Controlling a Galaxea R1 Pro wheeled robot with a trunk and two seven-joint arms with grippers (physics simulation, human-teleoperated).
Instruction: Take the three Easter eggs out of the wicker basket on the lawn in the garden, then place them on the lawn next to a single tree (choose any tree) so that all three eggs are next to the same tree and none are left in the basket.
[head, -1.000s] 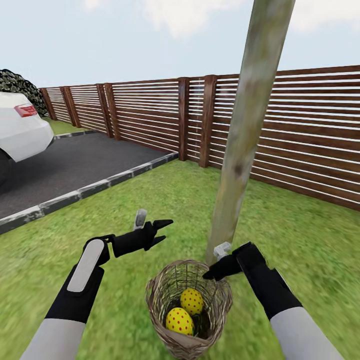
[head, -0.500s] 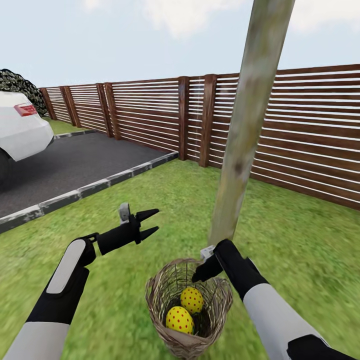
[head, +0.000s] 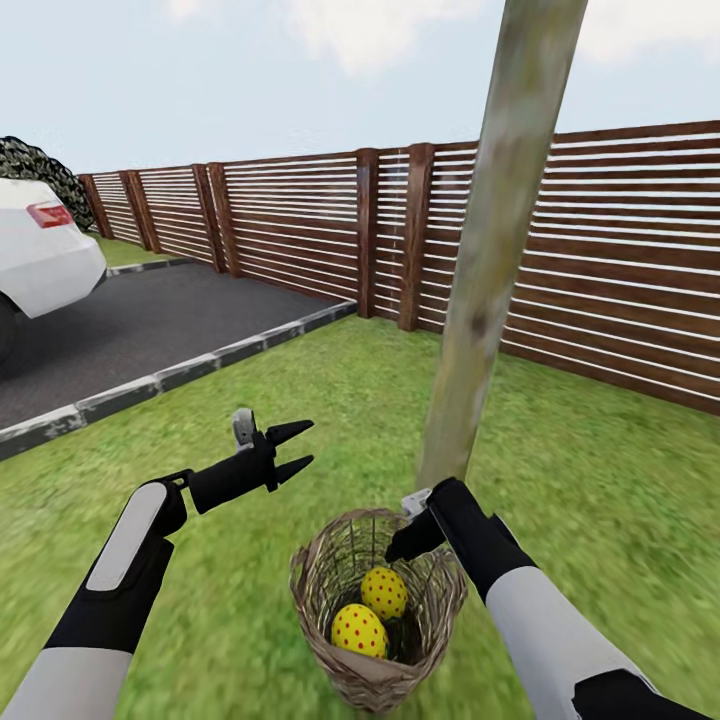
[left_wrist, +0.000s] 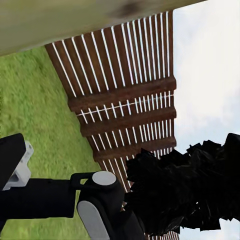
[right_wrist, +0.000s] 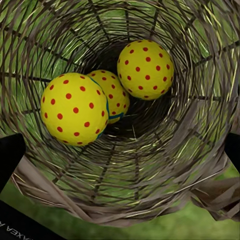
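The wicker basket (head: 375, 640) stands on the lawn (head: 250, 560) just in front of the tree (head: 490, 260). Two dotted yellow Easter eggs (head: 384, 592) (head: 359, 630) show inside it in the head view. Looking straight down into the basket (right_wrist: 150, 190), the right wrist view shows all three eggs (right_wrist: 75, 107) (right_wrist: 112, 95) (right_wrist: 146, 69) lying at the bottom. My right gripper (head: 398, 548) (right_wrist: 120, 155) hangs open over the far rim, holding nothing. Left of the basket and above the grass, my left gripper (head: 290, 450) is open and empty.
A brown slatted fence (head: 300, 230) closes off the garden behind the tree. A dark driveway (head: 130, 330) with a grey kerb (head: 180, 375) and a white car (head: 40, 250) lies at the left. Grass stretches around the trunk on both sides.
My right gripper has drawn in to the left over the basket's far rim. The left gripper pulled back to the left and slightly up. The eggs have not moved.
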